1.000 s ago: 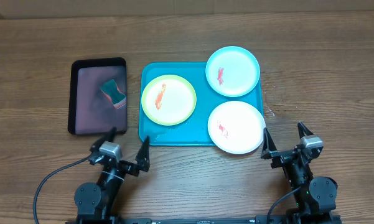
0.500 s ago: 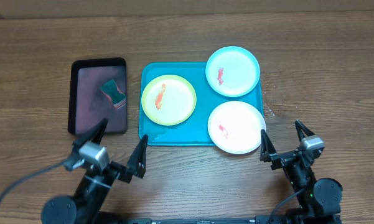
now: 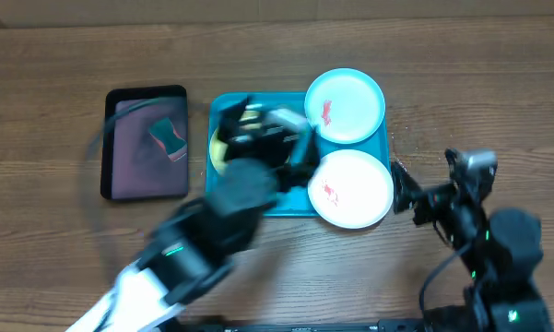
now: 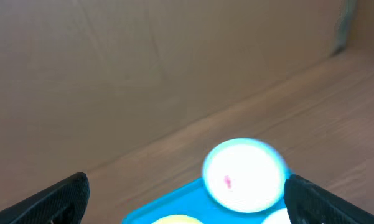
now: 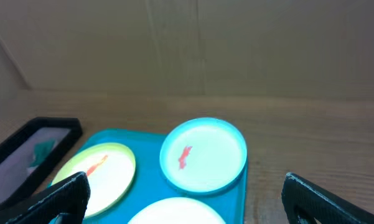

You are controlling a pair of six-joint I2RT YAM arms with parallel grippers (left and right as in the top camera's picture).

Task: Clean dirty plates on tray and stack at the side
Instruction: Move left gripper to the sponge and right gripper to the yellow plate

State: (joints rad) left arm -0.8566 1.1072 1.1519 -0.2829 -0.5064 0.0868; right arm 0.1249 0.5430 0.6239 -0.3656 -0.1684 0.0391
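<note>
- The black tray (image 3: 115, 180) lies furthest left on the table, apart from the turquoise one. In it sits a green and red sponge (image 3: 168, 138), its long axis slanting from far-left to near-right. Nothing of mine touches it.
- My left pincer (image 3: 263, 124) is a blur in the overhead view, hanging over the left half of the tray (image 3: 217, 198). My wrist view shows its fingers spread wide with nothing between them.
- The yellow-green plate (image 5: 102, 171) rests in that left half, mostly hidden under my left arm from above. It carries an orange sauce streak.
- As I judge it, the coming move turns on this. The sponge lies to the left of my left pincer, past the tray's left rim, and that arm is much the nearer one. To take the sponge I would close across its short side, square to the slant.
- The light blue plate (image 3: 345, 105) fills the tray's far right corner and has a red smear left of its middle.
- The white plate (image 3: 350, 187) sits at the near right corner, its edge riding over the rim, also smeared red.
- My right pincer (image 3: 427, 173) hangs over bare table just beside the white plate's right edge, fingers apart and empty. That plate is the nearest one to it.
- All three plates look dirty and none is stacked aside, so I take the cleaning as not yet begun.
</note>
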